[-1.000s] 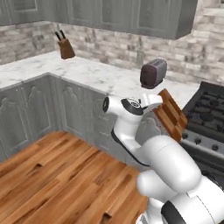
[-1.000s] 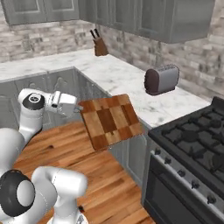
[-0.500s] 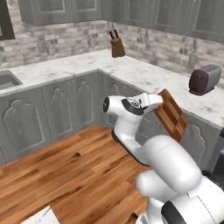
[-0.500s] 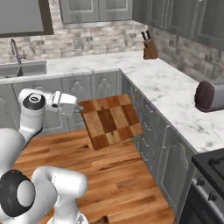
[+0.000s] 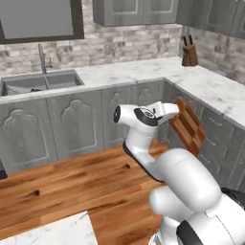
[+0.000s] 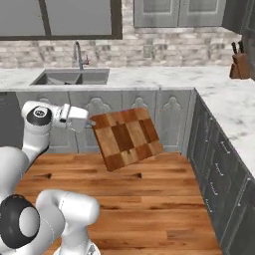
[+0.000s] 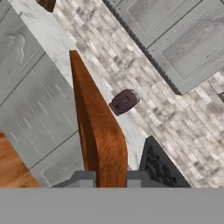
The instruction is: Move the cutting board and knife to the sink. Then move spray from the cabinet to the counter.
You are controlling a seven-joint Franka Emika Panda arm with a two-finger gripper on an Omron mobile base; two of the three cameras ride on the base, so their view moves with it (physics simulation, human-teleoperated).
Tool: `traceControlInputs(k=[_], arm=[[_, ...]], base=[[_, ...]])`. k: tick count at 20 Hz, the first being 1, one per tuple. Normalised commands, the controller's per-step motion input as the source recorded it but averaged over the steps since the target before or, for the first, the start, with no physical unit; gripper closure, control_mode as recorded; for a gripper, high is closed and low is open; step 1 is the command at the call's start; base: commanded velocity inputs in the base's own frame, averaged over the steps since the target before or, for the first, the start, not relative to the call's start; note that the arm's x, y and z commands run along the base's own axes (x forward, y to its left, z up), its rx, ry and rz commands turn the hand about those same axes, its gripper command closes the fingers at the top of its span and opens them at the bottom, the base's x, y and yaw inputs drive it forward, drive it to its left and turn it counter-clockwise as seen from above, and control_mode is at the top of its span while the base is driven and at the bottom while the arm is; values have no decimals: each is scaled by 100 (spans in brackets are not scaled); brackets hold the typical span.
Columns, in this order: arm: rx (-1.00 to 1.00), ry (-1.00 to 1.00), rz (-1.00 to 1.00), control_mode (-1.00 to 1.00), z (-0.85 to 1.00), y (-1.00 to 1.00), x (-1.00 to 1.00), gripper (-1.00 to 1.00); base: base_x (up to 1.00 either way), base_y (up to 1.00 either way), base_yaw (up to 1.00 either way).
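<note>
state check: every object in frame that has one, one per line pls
cutting board: off the counter, held tilted in the air above the wood floor
gripper: shut on the board's edge
sink: basin open, no water running
upper cabinets: doors shut
base cabinets: doors shut

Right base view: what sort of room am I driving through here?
A home kitchen, rendered. A steel sink with a faucet is set in the white marble counter, a knife block stands in the corner, and grey arched-panel cabinets run below.
</note>
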Motion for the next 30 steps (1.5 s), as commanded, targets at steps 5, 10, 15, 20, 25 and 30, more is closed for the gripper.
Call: traceControlInputs(k=[5, 10, 15, 20, 25, 30], arm=[[0, 0, 0, 100, 0, 0, 0, 100], [0, 0, 0, 100, 0, 0, 0, 100], [0, 0, 0, 100, 0, 0, 0, 100], [0, 0, 0, 100, 0, 0, 0, 100], [0, 0, 0, 100, 0, 0, 0, 100], [0, 0, 0, 100, 0, 0, 0, 100]], base=[[63, 0, 54], [59, 0, 53], [70, -9, 50], [83, -19, 45], [79, -16, 39], [84, -21, 35]])
